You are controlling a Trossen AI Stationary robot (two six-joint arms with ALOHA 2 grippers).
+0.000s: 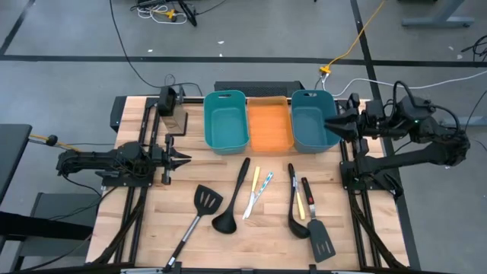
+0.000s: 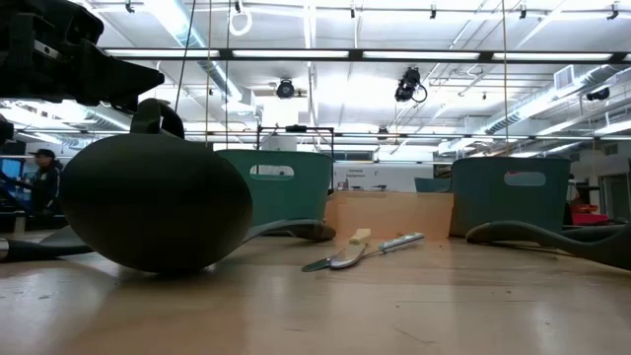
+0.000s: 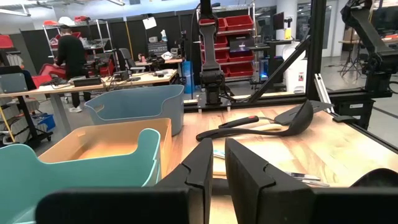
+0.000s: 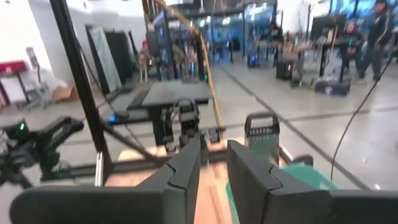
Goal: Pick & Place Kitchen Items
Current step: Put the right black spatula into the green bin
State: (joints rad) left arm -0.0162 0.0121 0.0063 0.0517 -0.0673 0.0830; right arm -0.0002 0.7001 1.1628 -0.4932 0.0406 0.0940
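Black kitchen items lie flat on the wooden table (image 1: 152, 228). A slotted spatula (image 1: 204, 201) and a ladle (image 1: 228, 217) lie left of centre. A second ladle (image 1: 295, 221) and a second spatula (image 1: 319, 240) lie right of centre. Thin yellow-white and teal sticks (image 1: 256, 190) lie between them, and a yellow stick (image 1: 300, 207) lies by the right ladle. My left gripper (image 1: 186, 158) is level at the table's left with its fingers narrowly apart and nothing between them (image 3: 218, 165). My right gripper (image 1: 329, 125) is raised by the right teal bin (image 1: 312, 125), slightly open and empty (image 4: 214, 163).
Three bins stand in a row at the table's far side: a teal one (image 1: 226, 122), an orange one (image 1: 269, 129) and the right teal one. A dark block (image 1: 169, 103) stands at the far left. People work at benches in the room beyond (image 3: 69, 53).
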